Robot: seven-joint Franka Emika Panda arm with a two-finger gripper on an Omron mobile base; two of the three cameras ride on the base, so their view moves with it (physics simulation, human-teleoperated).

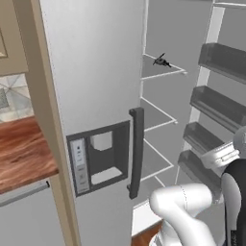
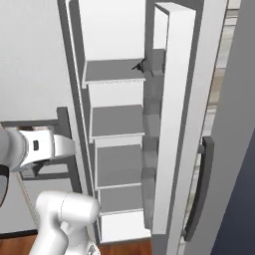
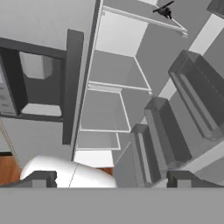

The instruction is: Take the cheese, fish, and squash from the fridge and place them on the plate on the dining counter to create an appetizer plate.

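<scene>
On the left of the left base view, a strip of reddish-brown wooden counter (image 1: 21, 153) is seen beside a tan cabinet side (image 1: 45, 110), and next to it stands the fridge (image 1: 96, 72), pale grey-white, with its left door shut. On that door a dark dispenser panel (image 1: 98, 156) is set, and a dark vertical handle (image 1: 136, 151) runs along its right edge. Further right the fridge's right compartment is open, and white shelves (image 1: 156, 108) are stacked inside it. On the upper shelf (image 1: 161, 69) the fish (image 1: 161, 61) is lying, small, dark and spiky, near the shelf's right side edge; it is also seen at the right end of the top shelf in the right base view (image 2: 139, 65) and at the top of the hand view (image 3: 165, 11). The lower shelves are shown bare. At the far right the opened door is seen with its grey door bins (image 1: 218, 103) one above another. The gripper (image 3: 109, 179) is held low in front of the open compartment, with its jaws spread wide and nothing between the two dark fingertips (image 3: 41, 179). The fish lies well apart from the gripper, high above it and deeper inside the fridge, with several shelves between. The white arm (image 1: 185, 211) is seen bent at the lower right of the left base view, in front of the lowest bins.
</scene>
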